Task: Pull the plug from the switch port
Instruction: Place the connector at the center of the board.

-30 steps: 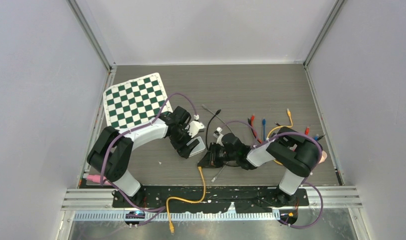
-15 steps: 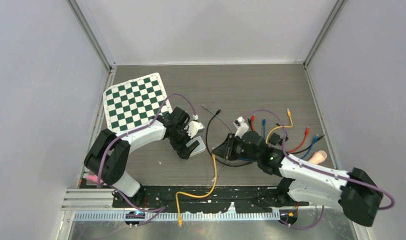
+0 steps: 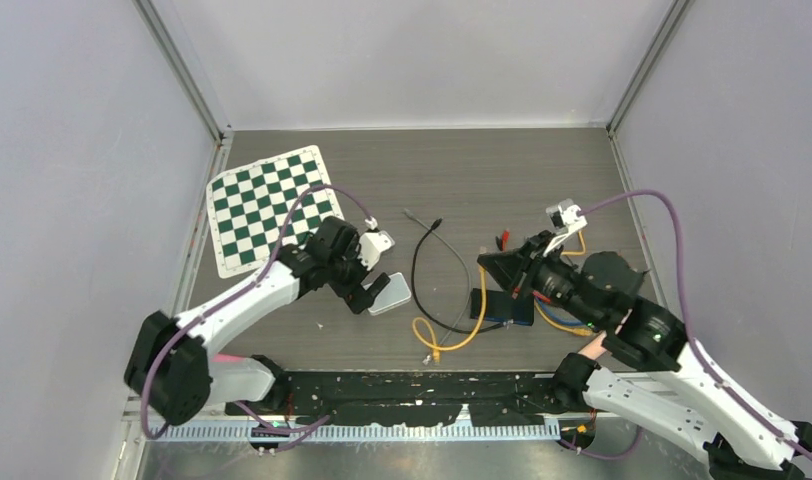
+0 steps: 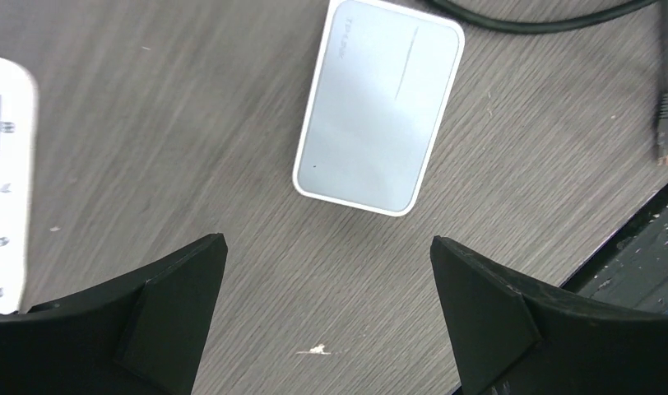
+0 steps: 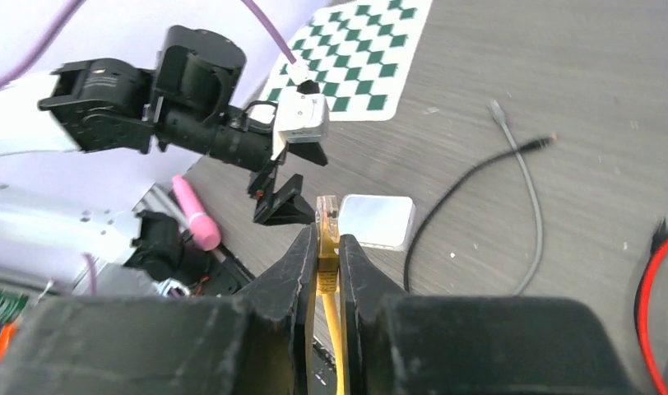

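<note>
**Plug (image 5: 327, 216) out of the switch (image 4: 378, 107); right gripper (image 5: 327, 247) clamped on it, left gripper (image 4: 327, 255) spread wide.**

The yellow cable (image 3: 477, 320) loops on the wood-grain table (image 3: 542, 180) near the front edge and runs up to the plug. The switch, a white box, lies flat left of centre. The left gripper sits just short of it, jaws apart and touching nothing. The right gripper is raised right of centre, well apart from the switch, with the plug tip standing upright between its fingers. Farther back are a black cable (image 3: 419, 270), a red lead (image 5: 653, 296), and a green checkerboard (image 3: 267, 205) at far left.
</note>
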Tool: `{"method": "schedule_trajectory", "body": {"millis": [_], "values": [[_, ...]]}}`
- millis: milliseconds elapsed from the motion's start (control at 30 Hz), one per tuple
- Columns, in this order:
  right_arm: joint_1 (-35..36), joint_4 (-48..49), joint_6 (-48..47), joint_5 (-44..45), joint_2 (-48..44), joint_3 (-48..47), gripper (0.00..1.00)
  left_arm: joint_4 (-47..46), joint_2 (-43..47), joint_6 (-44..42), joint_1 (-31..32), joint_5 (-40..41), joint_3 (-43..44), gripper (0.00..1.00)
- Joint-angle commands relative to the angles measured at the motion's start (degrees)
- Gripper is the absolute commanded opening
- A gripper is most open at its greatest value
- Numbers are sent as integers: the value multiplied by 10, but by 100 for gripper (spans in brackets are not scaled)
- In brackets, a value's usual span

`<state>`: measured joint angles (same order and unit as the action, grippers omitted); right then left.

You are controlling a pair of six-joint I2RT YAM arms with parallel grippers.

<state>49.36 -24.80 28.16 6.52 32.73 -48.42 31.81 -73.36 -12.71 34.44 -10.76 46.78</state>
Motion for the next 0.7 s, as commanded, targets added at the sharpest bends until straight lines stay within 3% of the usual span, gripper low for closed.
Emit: {"method": "schedule_trajectory", "body": {"millis": [0, 100, 400, 500, 667], "values": [[-1, -85, -123, -114, 19, -109, 5, -49, 113, 21, 1, 23, -27, 99], [-1, -128, -155, -135, 25, -180, 5, -70, 175, 36, 1, 40, -46, 100], [-1, -263, -198, -42, 65, -277, 5, -143, 308, 94, 0, 75, -127, 100], [-1, -262, -209, -30, 136, -259, 5, -166, 321, 108, 1, 68, -145, 100], [-28, -220, -274, -109, 300, -252, 5, -166, 303, 120, 1, 51, -136, 100]]}}
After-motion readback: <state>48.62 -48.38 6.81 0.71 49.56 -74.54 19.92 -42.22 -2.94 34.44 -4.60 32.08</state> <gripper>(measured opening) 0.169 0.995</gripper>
